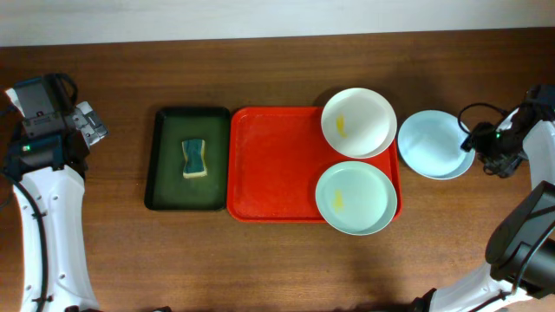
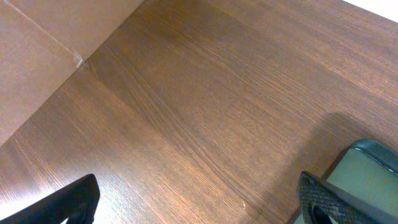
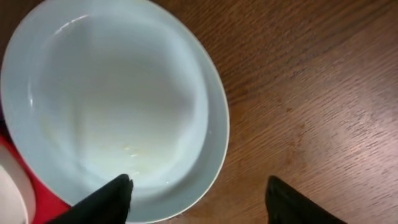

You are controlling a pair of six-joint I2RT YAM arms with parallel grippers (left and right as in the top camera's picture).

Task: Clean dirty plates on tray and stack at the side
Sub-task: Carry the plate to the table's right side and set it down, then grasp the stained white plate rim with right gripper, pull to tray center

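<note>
The red tray (image 1: 269, 165) lies mid-table. A white plate (image 1: 359, 122) with a yellow smear rests on its far right corner. A pale green plate (image 1: 356, 198) with a yellow smear rests on its near right corner. A pale blue plate (image 1: 432, 144) lies on the table just right of the tray; it fills the left half of the right wrist view (image 3: 118, 99). My right gripper (image 1: 475, 145) is open above that plate's right rim (image 3: 199, 193), one finger over the plate, one over the table. My left gripper (image 1: 94, 128) is open and empty at the far left (image 2: 196, 202).
A dark green tray (image 1: 165, 165) left of the red tray holds a blue and yellow sponge (image 1: 195, 159). Its corner shows in the left wrist view (image 2: 367, 171). The table's far edge runs along the top.
</note>
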